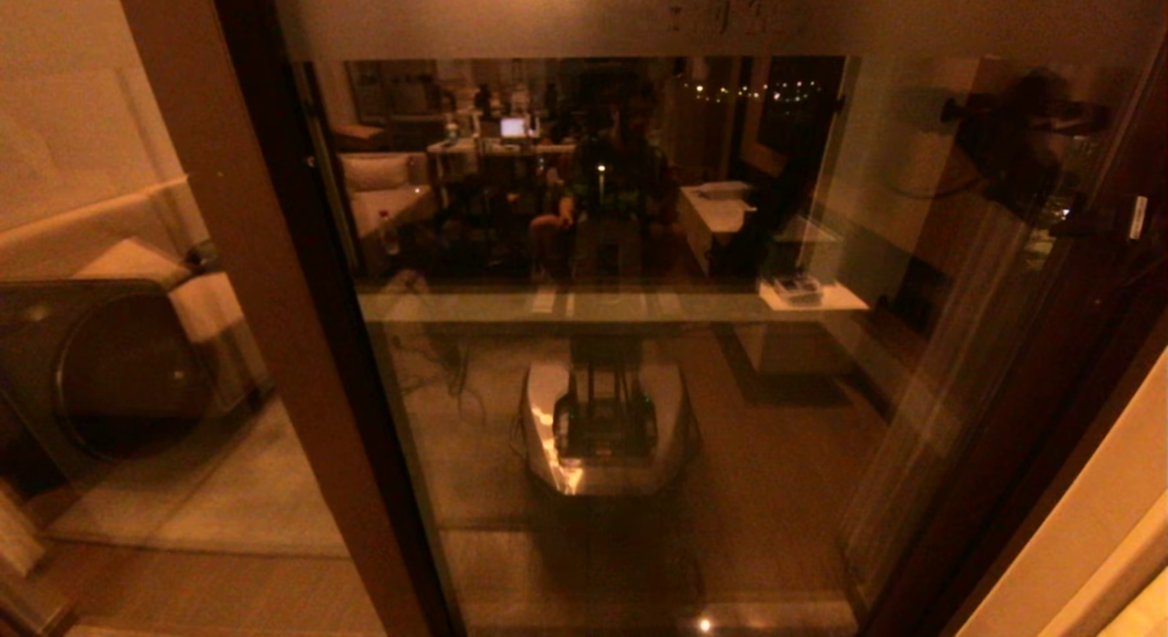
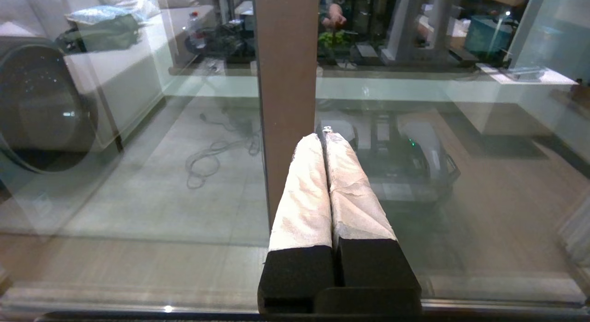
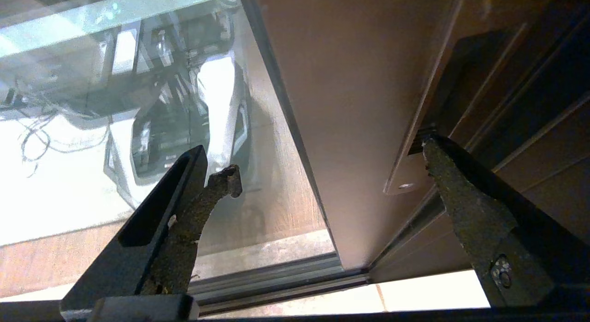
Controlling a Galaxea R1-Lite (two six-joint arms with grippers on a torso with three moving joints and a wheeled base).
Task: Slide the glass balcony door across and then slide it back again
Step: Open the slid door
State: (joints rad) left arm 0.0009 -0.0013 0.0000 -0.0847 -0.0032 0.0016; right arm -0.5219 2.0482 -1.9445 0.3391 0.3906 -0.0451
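The glass balcony door (image 1: 639, 391) fills the head view, reflecting the room, with a frosted band along its top. Its brown stile (image 3: 350, 105) with a dark recessed handle slot (image 3: 456, 73) and a small screw (image 3: 405, 186) shows in the right wrist view. My right gripper (image 3: 331, 158) is open and straddles that stile; one finger (image 3: 461, 197) has its tip at the lower end of the slot. My left gripper (image 2: 324, 136) is shut, holding nothing, its white-wrapped fingers (image 2: 304, 193) pointing at the edge of a brown upright frame post (image 2: 286, 82). Neither arm shows directly in the head view.
A dark round-fronted washing machine (image 1: 109, 372) stands behind the glass at the left. The floor track (image 3: 276, 271) runs along the door's foot. A pale wall (image 1: 1095, 527) borders the right side. My own base is mirrored in the glass (image 1: 602, 418).
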